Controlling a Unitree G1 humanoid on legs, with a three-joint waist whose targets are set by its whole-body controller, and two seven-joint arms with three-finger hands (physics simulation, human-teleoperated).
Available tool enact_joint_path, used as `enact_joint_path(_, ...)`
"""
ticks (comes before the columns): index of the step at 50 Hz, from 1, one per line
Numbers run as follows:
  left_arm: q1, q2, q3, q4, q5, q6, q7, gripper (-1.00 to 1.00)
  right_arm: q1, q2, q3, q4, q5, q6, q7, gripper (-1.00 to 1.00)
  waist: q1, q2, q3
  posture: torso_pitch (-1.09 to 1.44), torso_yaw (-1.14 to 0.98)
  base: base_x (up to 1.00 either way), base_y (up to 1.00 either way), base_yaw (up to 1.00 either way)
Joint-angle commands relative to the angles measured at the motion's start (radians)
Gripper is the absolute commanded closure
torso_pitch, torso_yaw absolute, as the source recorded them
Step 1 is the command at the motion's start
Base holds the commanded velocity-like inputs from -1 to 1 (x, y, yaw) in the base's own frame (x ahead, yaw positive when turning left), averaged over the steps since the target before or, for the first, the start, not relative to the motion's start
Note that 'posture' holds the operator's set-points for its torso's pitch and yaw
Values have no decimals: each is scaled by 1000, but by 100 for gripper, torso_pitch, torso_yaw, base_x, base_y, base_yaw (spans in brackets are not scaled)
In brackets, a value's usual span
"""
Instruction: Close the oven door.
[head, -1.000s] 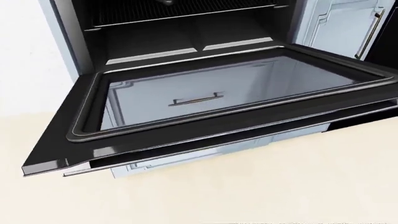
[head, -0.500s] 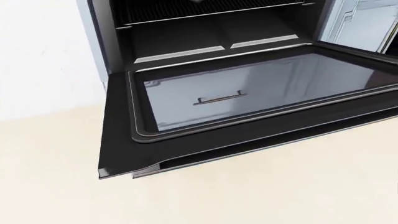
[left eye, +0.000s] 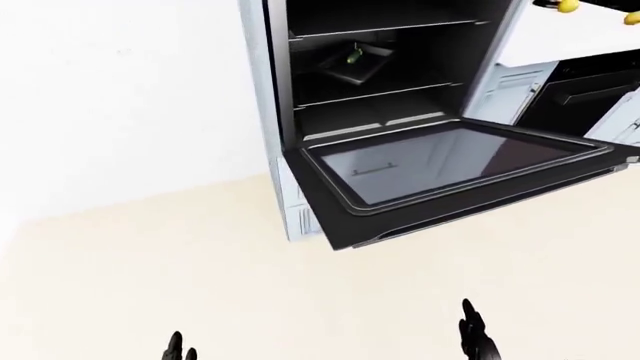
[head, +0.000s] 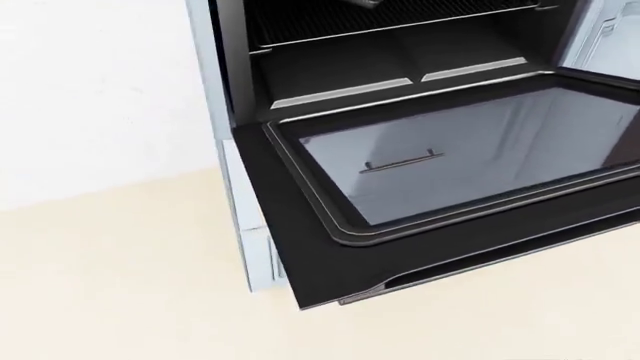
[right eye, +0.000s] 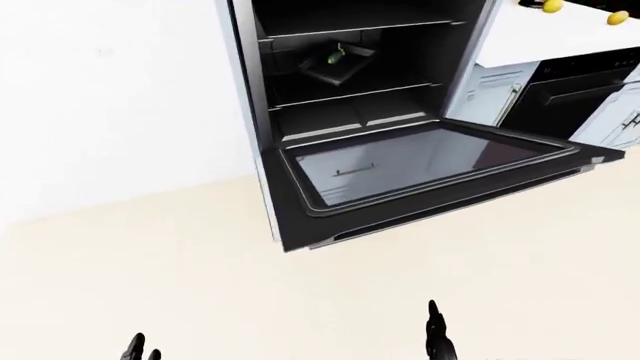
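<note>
The oven door (left eye: 450, 169) hangs fully open, lying flat at the centre-right of my left-eye view. Both my hands sit low at the bottom edge, well apart from it — left hand (left eye: 178, 349), right hand (left eye: 473, 337) — only fingertips show, so their grip is unclear.
</note>
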Motion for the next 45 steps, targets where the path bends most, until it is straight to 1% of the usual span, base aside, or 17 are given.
enact_joint_path(1,-7,9,3,-17,-4,-24,-4,-100,-10,-9,-1,-16,1,-22,-1,-100,-1,-7,-10,0,0,0,42,0)
enact_joint_path(2,-7,9,3,-17,-4,-24,-4,-100,-10,-9,-2,-16,1,-22,-1,-100,-4,-34,-19,0,0,0,42,0)
enact_joint_path(3,-7,8,3,-17,-4,-24,-4,-100,-10,-9,-2,-16,1,-22,-1,-100,-16,4,-12,0,0,0,42,0)
enact_joint_path(7,-9,9,2,-18,-5,-23,-4,-100,-12,-9,-3,-17,2,-21,0,-100,-18,1,-20,0,0,0,43,0)
enact_joint_path(10,-10,10,2,-17,-4,-22,-4,-100,-13,-9,-2,-17,2,-21,0,-100,-15,29,-13,0,0,0,43,0)
enact_joint_path(13,-11,10,2,-17,-4,-21,-4,-100,-13,-10,-3,-17,3,-21,0,-100,-14,85,-15,0,0,0,42,0)
enact_joint_path(15,-11,9,2,-17,-3,-21,-3,-100,-14,-11,0,-17,-1,-22,-6,-100,-6,167,-37,0,0,0,42,0)
enact_joint_path(18,-11,8,1,-18,-3,-22,-2,-100,-12,-12,9,-16,-18,-31,-21,-100,8,113,-20,0,0,0,33,0)
enact_joint_path(27,-8,6,-8,-18,-9,-26,0,-100,-9,-6,17,-15,-51,-40,-13,-100,1,96,-4,0,0,0,0,0)
enact_joint_path(29,-8,7,-7,-18,-9,-26,-1,-100,-10,-11,32,-14,-96,-67,-102,-100,5,87,-2,0,0,0,0,0)
enact_joint_path(30,-8,8,-7,-18,-8,-25,-1,-100,-7,3,-7,-17,-45,-175,-30,-100,7,82,-2,0,0,0,0,0)
enact_joint_path(31,-8,8,-7,-17,-7,-25,-1,-100,-6,-15,46,-11,-143,-159,-160,-100,8,78,-2,0,0,0,0,0)
enact_joint_path(35,-9,9,-3,-17,-6,-23,-4,-100,-9,-15,15,-13,-125,-143,-151,-100,16,60,1,0,0,0,0,0)
enact_joint_path(36,-8,9,-3,-17,-6,-23,-4,-100,-7,-29,46,-12,-191,-159,-250,-100,19,54,3,0,0,0,0,0)
enact_joint_path(41,-9,10,-1,-17,-3,-21,-6,-100,-8,-19,8,-12,-137,-131,-177,-100,25,-10,3,0,0,0,0,0)
enact_joint_path(42,-9,10,0,-17,-3,-21,-6,-100,-8,-18,6,-13,-133,-129,-169,-100,28,18,-5,0,0,0,0,0)
enact_joint_path(45,-11,13,4,-16,-1,-17,-9,-100,-8,-17,2,-13,-122,-124,-157,-100,20,27,-18,0,0,0,0,0)
